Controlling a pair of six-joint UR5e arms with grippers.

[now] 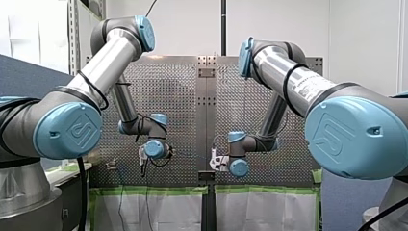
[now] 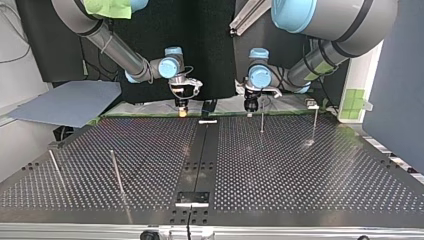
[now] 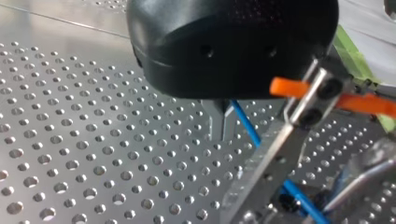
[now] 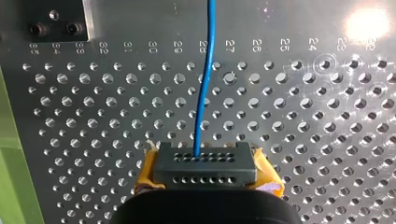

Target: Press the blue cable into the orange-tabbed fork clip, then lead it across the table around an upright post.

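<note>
1. My right gripper (image 4: 205, 161) is clamped on the blue cable (image 4: 204, 93). The cable runs straight ahead from between its yellow pads (image 4: 268, 175), over the perforated table (image 4: 327, 140).
2. My left gripper (image 3: 222, 135) hangs low over the table, just beside the fork clip (image 3: 299, 116). I cannot tell whether this claw is apart or together.
3. In the left wrist view the cable comes out from under the black gripper body. It slants behind the clip's metal upright and shows again beyond it, close to the table. I cannot tell whether it sits in the fork.
4. The clip's orange tab (image 3: 287, 87) sticks out on both sides of the upright, above the cable.
5. In the top view both grippers stand at the table's far edge, either side of the middle seam.
6. Two upright posts (image 2: 262, 119) stand near my left gripper. Two more (image 2: 116, 172) stand well apart from them, at that view's left.
</note>
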